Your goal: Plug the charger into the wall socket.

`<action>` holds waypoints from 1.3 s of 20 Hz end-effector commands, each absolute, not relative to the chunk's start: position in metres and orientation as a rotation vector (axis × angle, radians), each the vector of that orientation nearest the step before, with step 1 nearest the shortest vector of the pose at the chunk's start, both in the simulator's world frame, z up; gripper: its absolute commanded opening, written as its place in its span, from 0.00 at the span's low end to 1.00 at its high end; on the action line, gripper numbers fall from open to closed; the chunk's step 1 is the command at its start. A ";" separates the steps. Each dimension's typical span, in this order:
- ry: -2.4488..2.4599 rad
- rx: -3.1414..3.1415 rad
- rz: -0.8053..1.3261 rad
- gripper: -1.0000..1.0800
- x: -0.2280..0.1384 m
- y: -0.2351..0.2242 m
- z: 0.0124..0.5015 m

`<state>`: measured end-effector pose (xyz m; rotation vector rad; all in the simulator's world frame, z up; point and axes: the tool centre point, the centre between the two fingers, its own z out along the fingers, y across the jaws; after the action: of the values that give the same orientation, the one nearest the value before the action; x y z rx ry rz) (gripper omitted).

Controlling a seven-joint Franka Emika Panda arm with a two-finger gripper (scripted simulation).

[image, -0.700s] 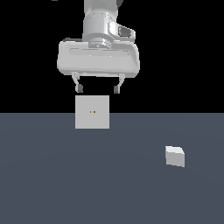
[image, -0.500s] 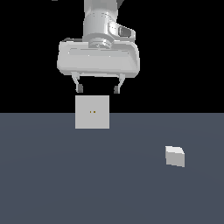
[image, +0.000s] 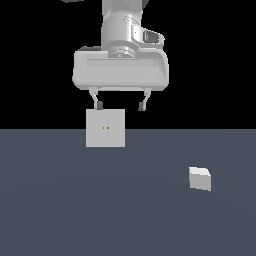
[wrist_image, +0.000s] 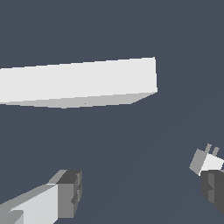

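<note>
Dark grey bench (image: 60,210) carries everything; nothing is done yet. Charger (image: 200,178) lies at lower right, untouched, well apart from the socket (image: 105,128) at centre. Fingers (image: 120,106) hang open and empty above it

Wrist cam: wall socket (wrist_image: 78,83) seen as a long pale slab on the dark desk (wrist_image: 131,144). Charger (wrist_image: 206,161), prongs visible, beside one finger. Fingers (wrist_image: 65,194) spread wide, nothing between them.
</note>
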<state>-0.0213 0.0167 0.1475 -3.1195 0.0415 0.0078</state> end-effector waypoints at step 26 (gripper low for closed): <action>0.567 -3.116 -0.432 0.96 -0.065 -0.107 0.076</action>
<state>-0.0629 -0.1015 0.0790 -3.1196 0.5433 -0.4100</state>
